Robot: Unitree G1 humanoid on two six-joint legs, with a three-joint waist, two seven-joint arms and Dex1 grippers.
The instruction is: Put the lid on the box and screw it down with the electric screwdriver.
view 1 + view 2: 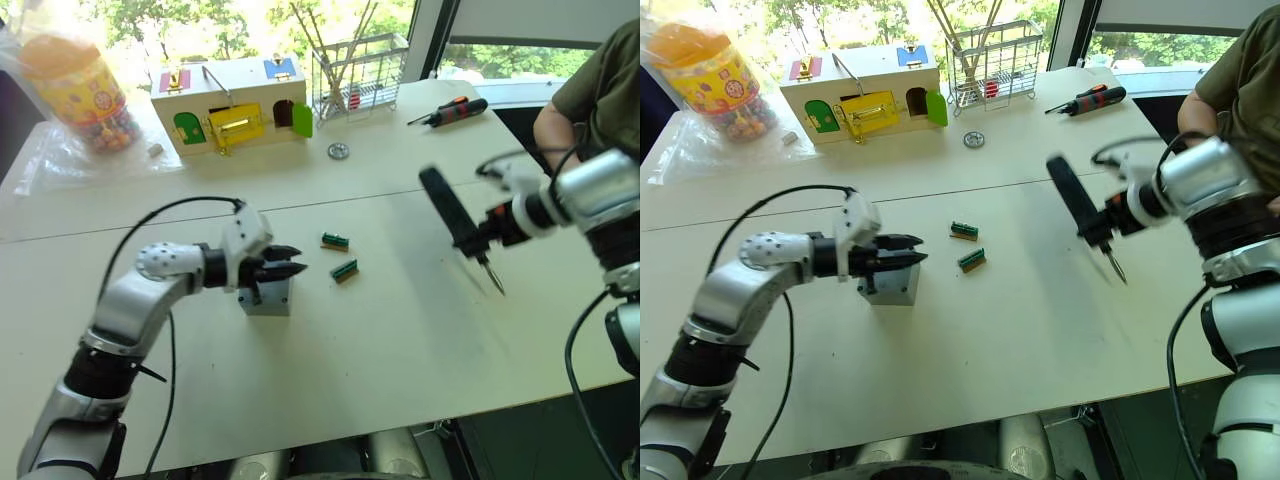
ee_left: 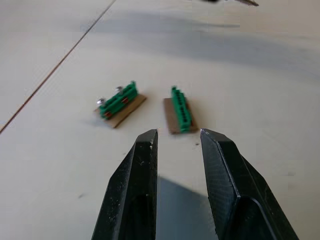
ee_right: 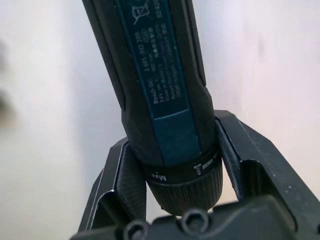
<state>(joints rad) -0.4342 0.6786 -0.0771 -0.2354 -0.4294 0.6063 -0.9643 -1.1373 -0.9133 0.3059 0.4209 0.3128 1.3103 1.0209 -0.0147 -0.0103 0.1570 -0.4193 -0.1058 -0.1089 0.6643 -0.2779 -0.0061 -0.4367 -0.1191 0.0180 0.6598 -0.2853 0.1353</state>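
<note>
Nearest you, your left gripper (image 1: 290,262) hovers right over the box (image 1: 268,296), fingers slightly spread and empty. Bare table (image 1: 400,340) runs from there to the front edge. Two green terminal blocks (image 1: 340,256) sit just beyond the fingertips. Your right gripper (image 3: 172,175) is clamped on the electric screwdriver (image 1: 447,213), held in the air, bit tilted down. Far edge: wooden latch box (image 1: 232,103), wire rack (image 1: 357,72), hand screwdriver (image 1: 452,111).

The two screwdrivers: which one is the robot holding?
The long black electric screwdriver, up in the right gripper. The orange-and-black one lies on the table's far side.
</note>
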